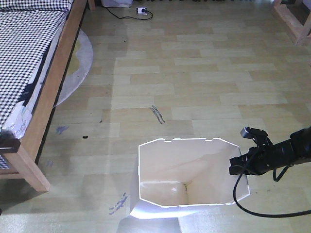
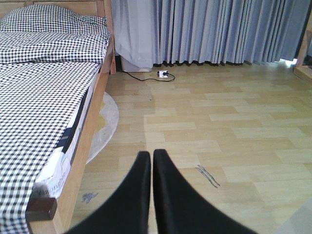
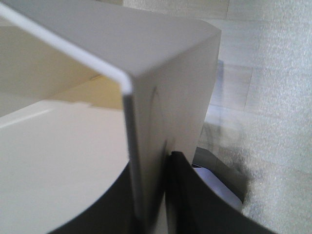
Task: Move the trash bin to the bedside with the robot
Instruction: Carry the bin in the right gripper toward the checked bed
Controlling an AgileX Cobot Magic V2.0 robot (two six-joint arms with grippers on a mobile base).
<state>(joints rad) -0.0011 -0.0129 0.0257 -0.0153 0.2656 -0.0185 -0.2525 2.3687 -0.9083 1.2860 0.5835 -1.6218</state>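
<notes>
White trash bin (image 1: 170,165) sits on the floor (image 1: 204,73), well apart from the bed frame (image 1: 51,97). Right hand (image 1: 236,165) is clamped on its right wall, one finger each side. Left hand (image 2: 150,155) is clenched and empty. Grasp looks done; the whole haul to the bed is left.

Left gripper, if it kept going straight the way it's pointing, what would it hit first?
The left gripper, fingers together, points across wooden floor toward the grey curtains. Nothing stands in that line; the bed sits off to its left. It likely meets floor or curtains first, but depth is unclear.
</notes>
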